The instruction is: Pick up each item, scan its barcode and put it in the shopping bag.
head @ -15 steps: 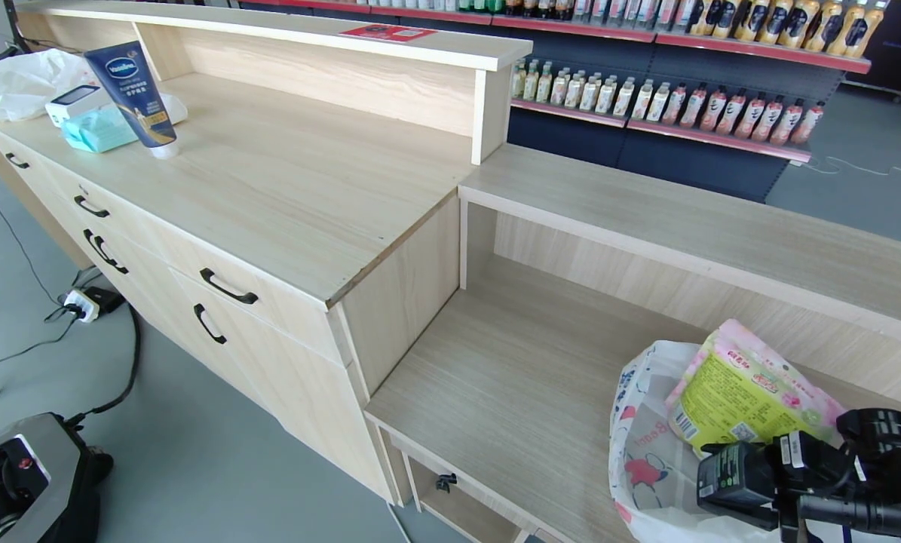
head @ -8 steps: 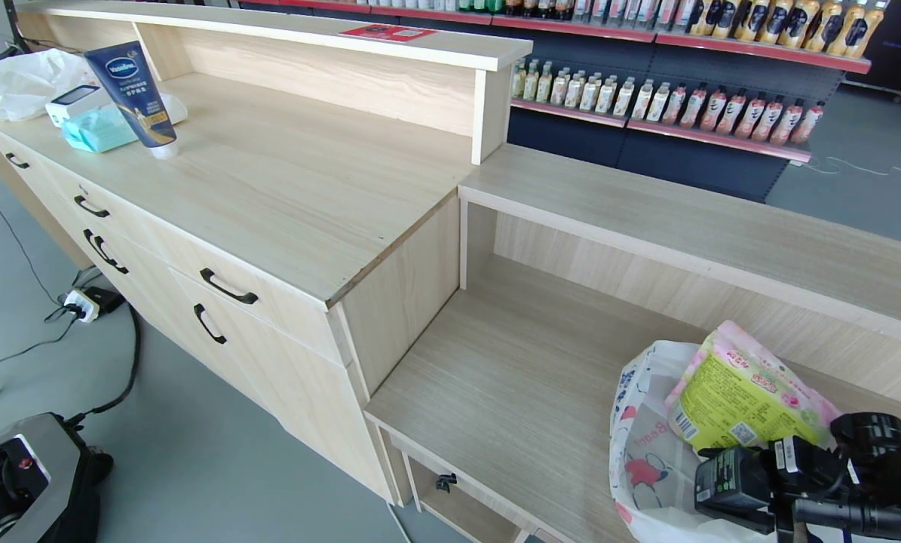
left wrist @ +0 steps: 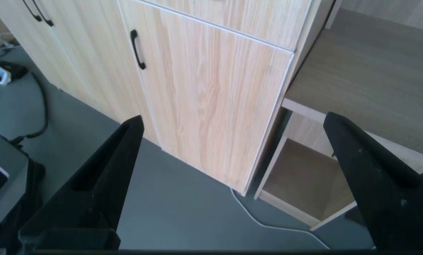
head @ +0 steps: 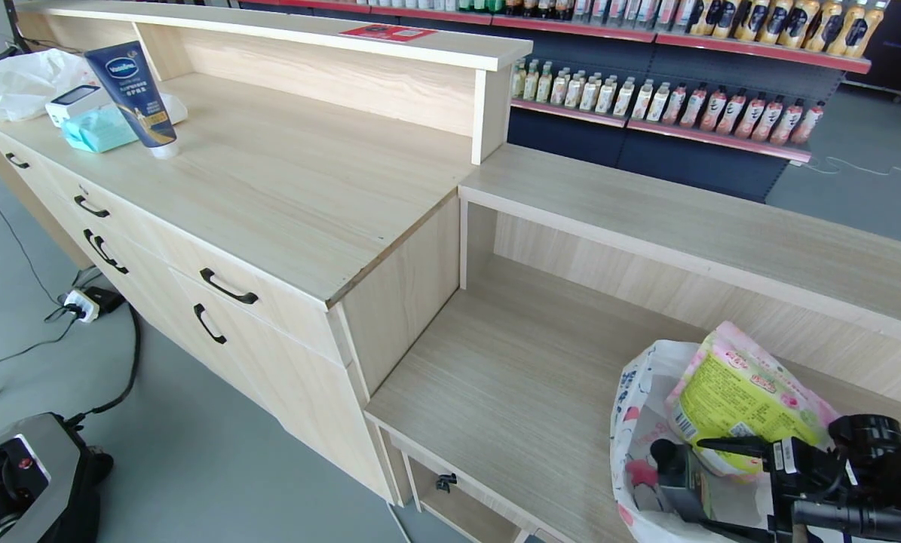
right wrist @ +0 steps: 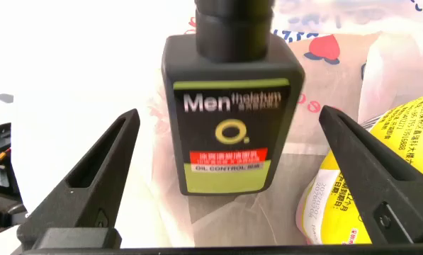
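On the tall counter, a blue tube (head: 135, 94) stands on its cap by a teal pack (head: 96, 130). The left gripper (left wrist: 232, 124) is wide open and holds nothing. On the low shelf at the right, the shopping bag (head: 635, 385) has 2 things in it: a yellow-green pack (head: 744, 400) and a black bottle (head: 680, 483). The right gripper (right wrist: 229, 117) is spread wide around the bottle, not touching it.

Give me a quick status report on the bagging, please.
Left gripper open, low by the cabinet. Right gripper open over the bag. Bottle inside bag beside yellow pack, ungripped. Nothing in the way; tube waits on counter.
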Motion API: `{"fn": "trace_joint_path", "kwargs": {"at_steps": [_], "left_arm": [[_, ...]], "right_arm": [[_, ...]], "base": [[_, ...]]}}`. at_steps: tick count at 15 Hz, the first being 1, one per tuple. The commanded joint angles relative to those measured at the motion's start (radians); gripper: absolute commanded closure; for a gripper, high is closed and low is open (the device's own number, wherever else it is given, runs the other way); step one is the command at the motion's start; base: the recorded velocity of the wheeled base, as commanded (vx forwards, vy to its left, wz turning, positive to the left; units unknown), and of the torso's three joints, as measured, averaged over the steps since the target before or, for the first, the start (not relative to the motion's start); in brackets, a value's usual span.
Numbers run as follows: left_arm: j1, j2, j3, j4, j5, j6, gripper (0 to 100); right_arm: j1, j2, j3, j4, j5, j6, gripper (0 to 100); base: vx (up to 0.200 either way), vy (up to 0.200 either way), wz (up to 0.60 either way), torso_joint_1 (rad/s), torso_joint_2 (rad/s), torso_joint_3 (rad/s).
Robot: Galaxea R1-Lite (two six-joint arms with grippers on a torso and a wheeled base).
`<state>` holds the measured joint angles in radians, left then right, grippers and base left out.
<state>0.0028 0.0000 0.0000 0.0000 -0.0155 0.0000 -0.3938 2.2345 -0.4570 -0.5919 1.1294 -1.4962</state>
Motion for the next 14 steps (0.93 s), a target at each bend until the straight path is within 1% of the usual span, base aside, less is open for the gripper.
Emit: {"fn": "trace_joint_path", "kwargs": {"at_steps": [1, 7, 10, 11, 13, 14], "left_arm": [[0.0, 0.0, 0.0, 0.0, 0.0, 0.0, 0], [0.0, 0.0, 0.0, 0.0, 0.0, 0.0, 0], [0.0, 0.0, 0.0, 0.0, 0.0, 0.0, 0], [0.0, 0.0, 0.0, 0.0, 0.0, 0.0, 0], [0.0, 0.0, 0.0, 0.0, 0.0, 0.0, 0], [0.0, 0.0, 0.0, 0.0, 0.0, 0.0, 0]], "right_arm": [[0.003, -0.019, 0.0, 0.001, 0.0, 0.004, 0], [0.004, -0.118, -0.019, 0.004, 0.01, 0.076, 0], [0.012, -0.242, -0.029, 0.003, 0.01, 0.149, 0], [0.036, -0.352, -0.026, 0.004, 0.01, 0.237, 0], [0.076, -0.492, -0.014, 0.006, 0.01, 0.366, 0], [0.118, -0.608, 0.0, 0.004, 0.01, 0.513, 0]], "base": [[0.0, 0.0, 0.0, 0.0, 0.0, 0.0], [0.0, 0.0, 0.0, 0.0, 0.0, 0.0], [0.0, 0.0, 0.0, 0.0, 0.0, 0.0], [0.0, 0.0, 0.0, 0.0, 0.0, 0.0], [0.0, 0.0, 0.0, 0.0, 0.0, 0.0], [0.0, 0.0, 0.0, 0.0, 0.0, 0.0]]}}
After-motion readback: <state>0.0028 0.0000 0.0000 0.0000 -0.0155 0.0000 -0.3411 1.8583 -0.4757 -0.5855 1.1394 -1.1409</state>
